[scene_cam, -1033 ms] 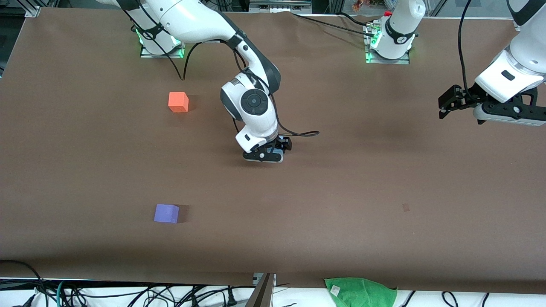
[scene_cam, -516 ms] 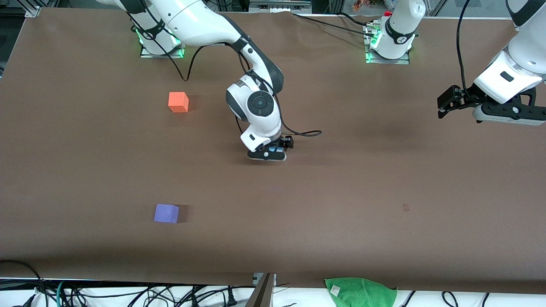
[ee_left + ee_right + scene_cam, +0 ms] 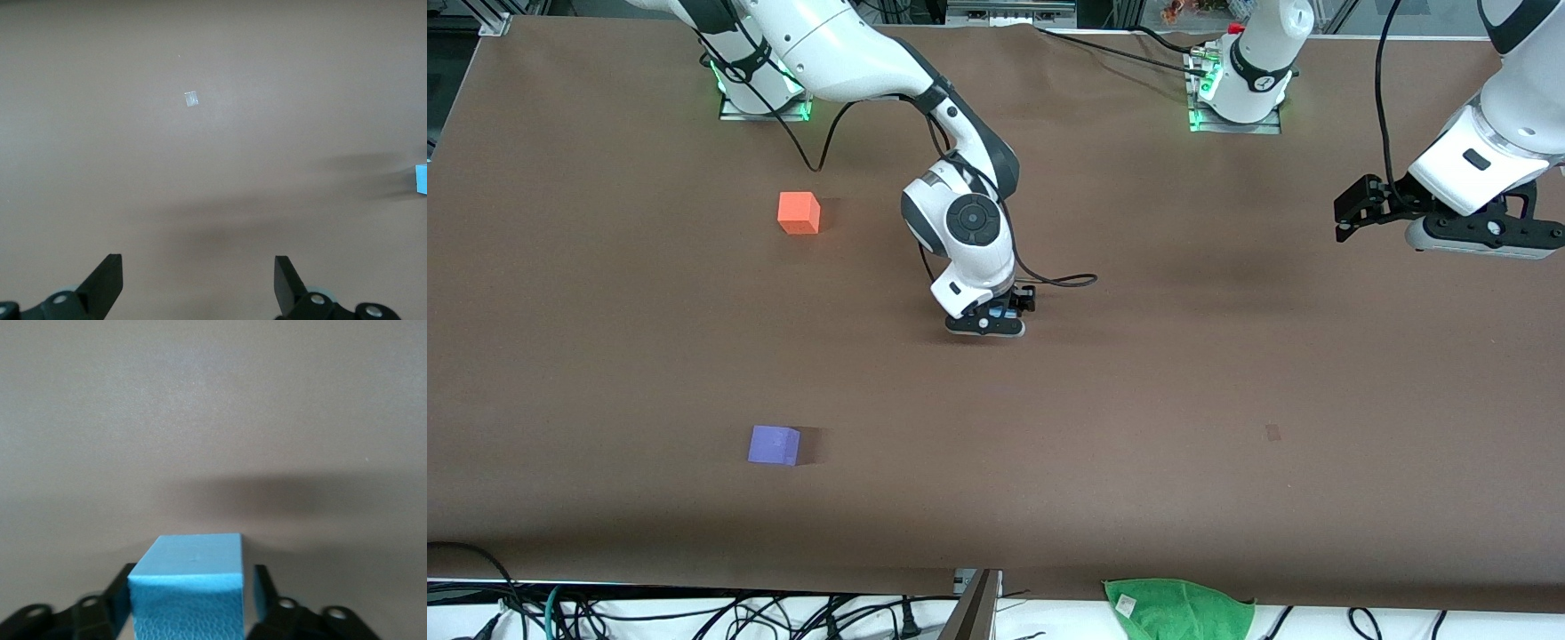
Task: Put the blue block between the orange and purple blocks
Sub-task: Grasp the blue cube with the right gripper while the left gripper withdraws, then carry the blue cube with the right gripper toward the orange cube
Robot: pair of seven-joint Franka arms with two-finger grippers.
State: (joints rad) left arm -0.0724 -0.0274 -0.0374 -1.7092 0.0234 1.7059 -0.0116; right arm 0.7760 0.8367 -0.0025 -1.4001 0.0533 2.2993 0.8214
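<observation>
The right gripper (image 3: 989, 322) sits low over the middle of the brown table (image 3: 1227, 373), its fingers (image 3: 120, 597) closing around the blue block (image 3: 190, 583) but not yet gripping it. The block rests on the table. The orange block (image 3: 799, 212) and the purple block (image 3: 774, 444) both lie well apart from this gripper, toward the right arm's end; the purple one is nearer the front camera. The left gripper (image 3: 1352, 218) waits in the air over the left arm's end, jaws spread wide and holding nothing.
</observation>
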